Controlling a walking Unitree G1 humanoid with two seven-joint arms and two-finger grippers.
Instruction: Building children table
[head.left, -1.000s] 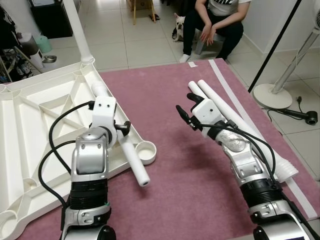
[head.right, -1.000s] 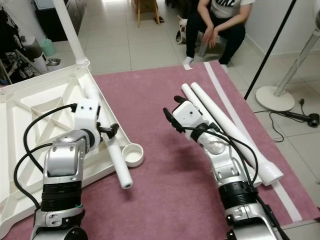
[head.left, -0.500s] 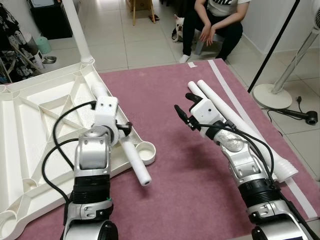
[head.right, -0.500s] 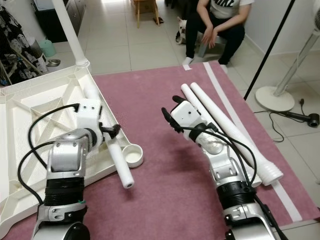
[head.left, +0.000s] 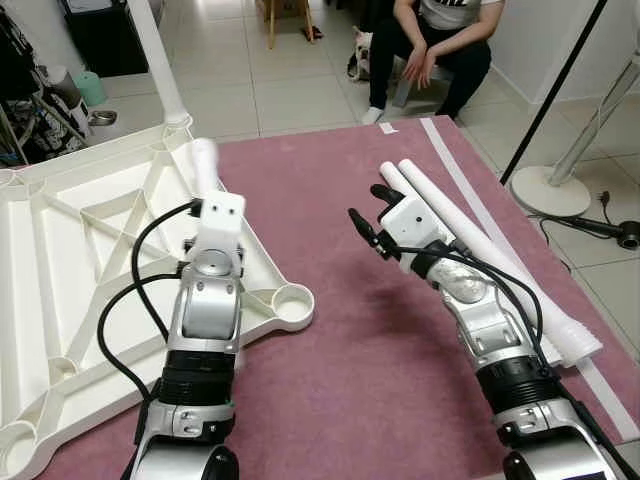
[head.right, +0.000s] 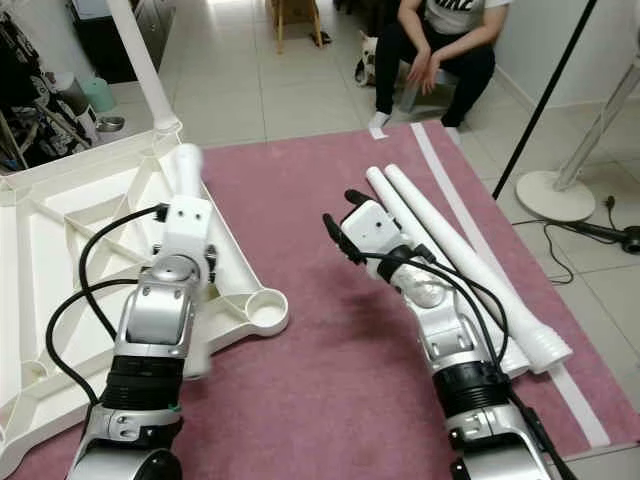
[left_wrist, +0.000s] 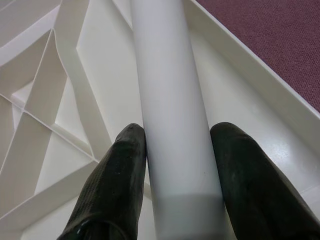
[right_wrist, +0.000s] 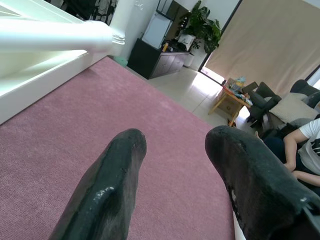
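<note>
**Jaws clamp table leg over upturned tabletop**

Left gripper jaws pinch the white table leg above the upturned tabletop, near its carpet-side rim. Right gripper hovers, jaws spread, over open maroon carpet, beside two spare legs.

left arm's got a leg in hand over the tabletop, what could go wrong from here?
The left gripper holds the white table leg near its middle, so it could pivot or slip. The open corner socket lies nearer the robot, behind that gripper, so seating needs a big reorientation. Spare legs lie beside the right gripper; it could knock them.
</note>
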